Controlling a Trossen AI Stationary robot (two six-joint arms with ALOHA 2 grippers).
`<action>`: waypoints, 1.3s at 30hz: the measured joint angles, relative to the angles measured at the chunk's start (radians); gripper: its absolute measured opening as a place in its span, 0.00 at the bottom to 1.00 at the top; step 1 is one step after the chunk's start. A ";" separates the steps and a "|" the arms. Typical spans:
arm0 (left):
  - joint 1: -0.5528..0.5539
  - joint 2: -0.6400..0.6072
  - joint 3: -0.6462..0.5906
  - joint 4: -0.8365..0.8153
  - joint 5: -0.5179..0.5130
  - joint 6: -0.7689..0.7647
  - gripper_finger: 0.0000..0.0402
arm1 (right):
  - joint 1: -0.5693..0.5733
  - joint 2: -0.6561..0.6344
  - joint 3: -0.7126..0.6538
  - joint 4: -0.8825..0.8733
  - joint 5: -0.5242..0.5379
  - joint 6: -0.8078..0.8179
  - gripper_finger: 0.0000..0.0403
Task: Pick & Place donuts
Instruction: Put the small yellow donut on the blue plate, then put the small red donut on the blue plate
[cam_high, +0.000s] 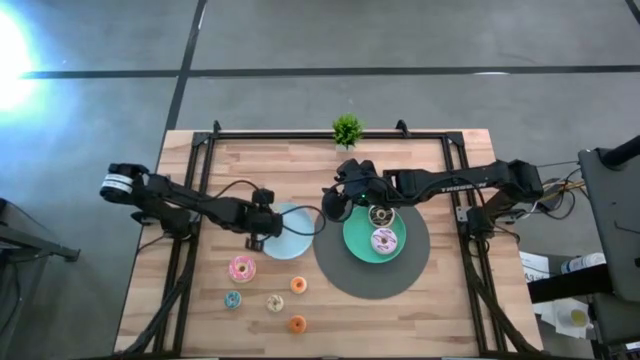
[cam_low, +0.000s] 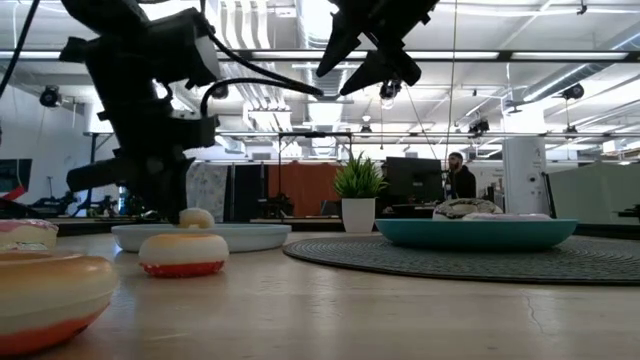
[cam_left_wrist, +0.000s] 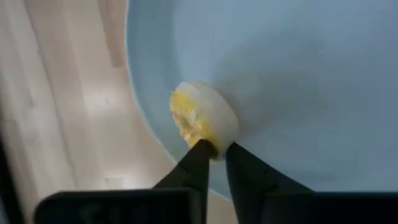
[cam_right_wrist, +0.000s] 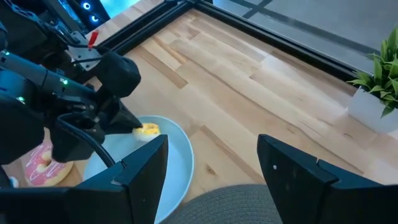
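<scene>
My left gripper (cam_high: 258, 236) is shut on a small yellow-and-cream donut (cam_left_wrist: 202, 118) at the left side of the light-blue plate (cam_high: 290, 232). My right gripper (cam_high: 340, 203) is open and holds nothing. It hangs high in the low view (cam_low: 372, 52), between the two plates. The green plate (cam_high: 358, 245) rests on a dark round mat (cam_high: 335, 275) and carries a dark-topped donut (cam_high: 380, 215) and a lilac-white sprinkled donut (cam_high: 384, 241). On the bare wood lie a pink donut (cam_high: 242, 268), a teal one (cam_high: 233, 299), a cream one (cam_high: 275, 302) and two orange ones (cam_high: 298, 285). My left gripper pinches the yellow-and-cream donut by its rim (cam_left_wrist: 211, 147) between the two fingertips (cam_left_wrist: 198, 160). The fingers slant down from the table's left. The donut stands tilted on edge over the light-blue plate (cam_left_wrist: 298, 81), just inside its rim; whether it rests on the plate, I cannot tell.
A small potted plant (cam_high: 347, 128) stands at the table's far edge. Black frame rails (cam_high: 200, 160) run along the left, right and far sides. In the low view an orange donut (cam_low: 183, 252) lies just in front of the blue plate (cam_low: 240, 237). A person (cam_low: 461, 177) stands far behind the table.
</scene>
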 joint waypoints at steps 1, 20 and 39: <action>0.000 -0.005 0.002 0.002 0.012 -0.010 0.12 | 0.000 0.000 0.000 0.000 0.000 -0.001 0.59; -0.055 -0.322 0.071 -0.230 0.230 -0.252 0.33 | 0.012 0.108 -0.004 0.007 -0.501 0.028 0.58; -0.296 -0.552 0.066 -0.330 0.013 -0.666 0.33 | 0.166 0.433 0.248 0.004 -0.544 -0.387 0.54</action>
